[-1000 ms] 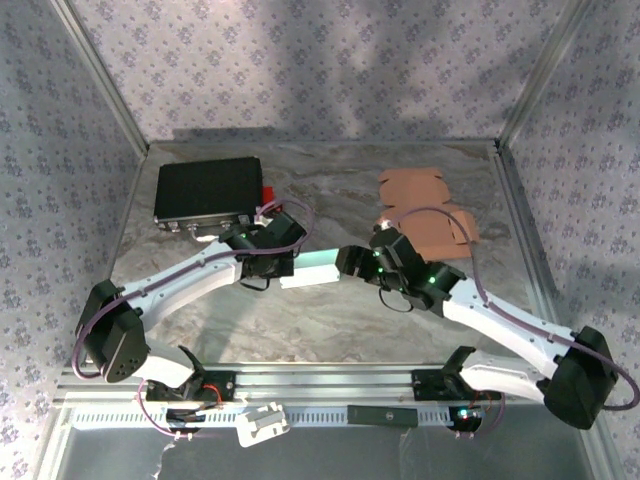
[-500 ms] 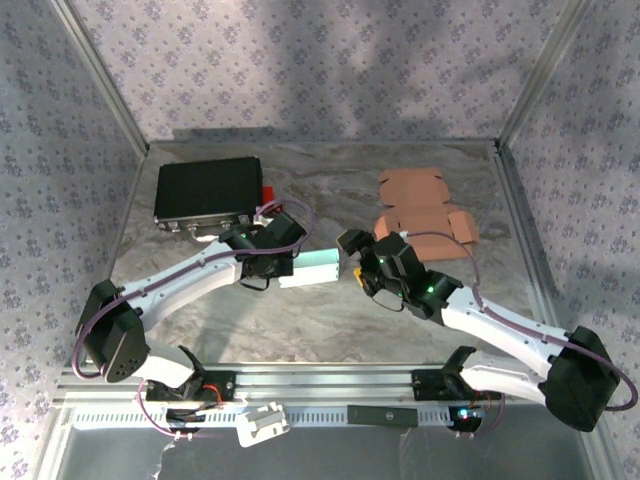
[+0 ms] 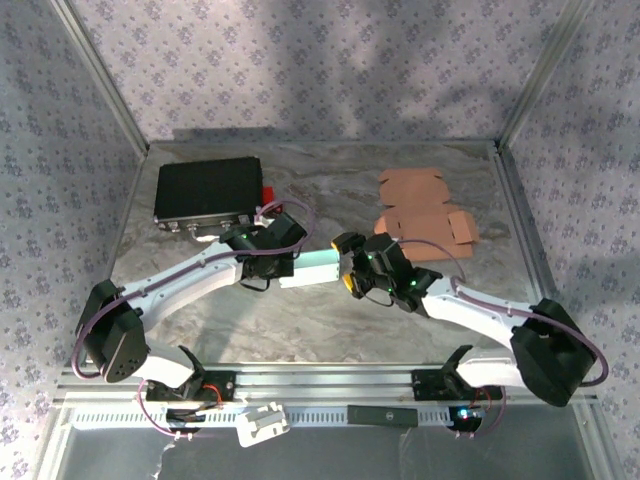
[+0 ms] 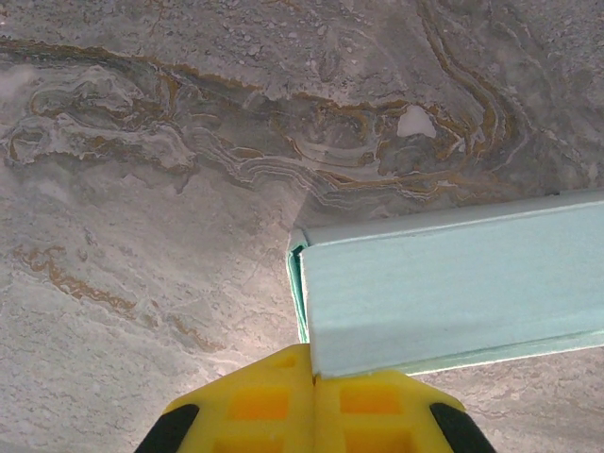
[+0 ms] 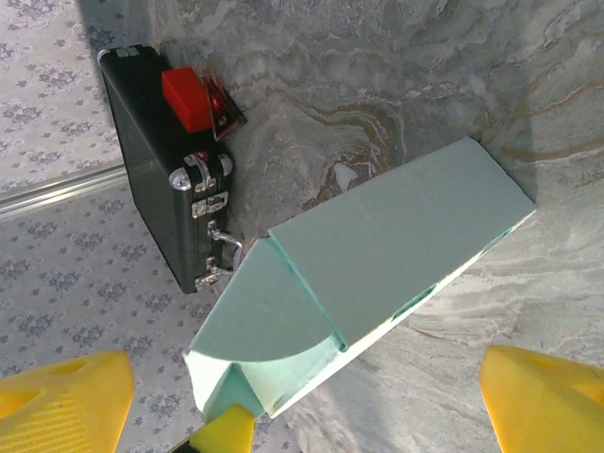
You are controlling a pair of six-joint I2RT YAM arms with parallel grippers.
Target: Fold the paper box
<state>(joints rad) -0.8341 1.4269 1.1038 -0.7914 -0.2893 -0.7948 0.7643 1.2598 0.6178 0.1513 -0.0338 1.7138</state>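
The marble-patterned table [image 3: 330,320] carries a black case [image 3: 208,192] toward ten o'clock in the top view. Flat brown cardboard blanks [image 3: 425,210] lie toward two o'clock, well apart from the case. The pale green paper box [image 3: 315,268] is held up by the left hand above the middle of the table, between the two arms. Its end flap stands open in the right wrist view. The left hand [image 3: 283,262] is at the nine o'clock end of the box, its yellow fingers [image 4: 255,411] pressed together on a thin edge of the box. The right hand [image 3: 349,270] is at the three o'clock end, its fingers [image 5: 66,396] spread wide and holding nothing. A small red thing [image 3: 266,193] sits just beside the case at its three o'clock side
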